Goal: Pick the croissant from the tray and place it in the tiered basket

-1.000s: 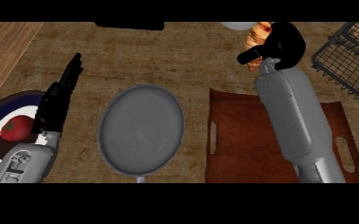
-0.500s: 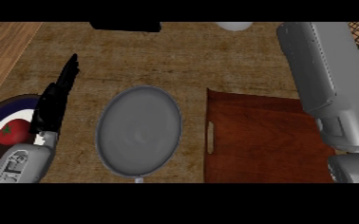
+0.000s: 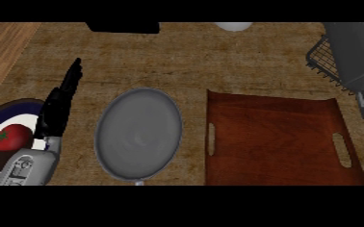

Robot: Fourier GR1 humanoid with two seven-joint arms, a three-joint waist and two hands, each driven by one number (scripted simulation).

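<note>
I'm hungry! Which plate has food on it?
The blue-ringed plate at the left edge: something red lies on it. The grey frying pan in the middle shows none.

This looks like a kitchen: a brown mottled counter top (image 3: 213, 62) is set with tableware. On it are a grey frying pan (image 3: 138, 134), a wooden tray (image 3: 274, 139) with cut-out handles, and a wire basket (image 3: 321, 62) at the right edge. A patterned plate (image 3: 18, 110) at the left holds what may be a tomato (image 3: 10, 138).
</note>
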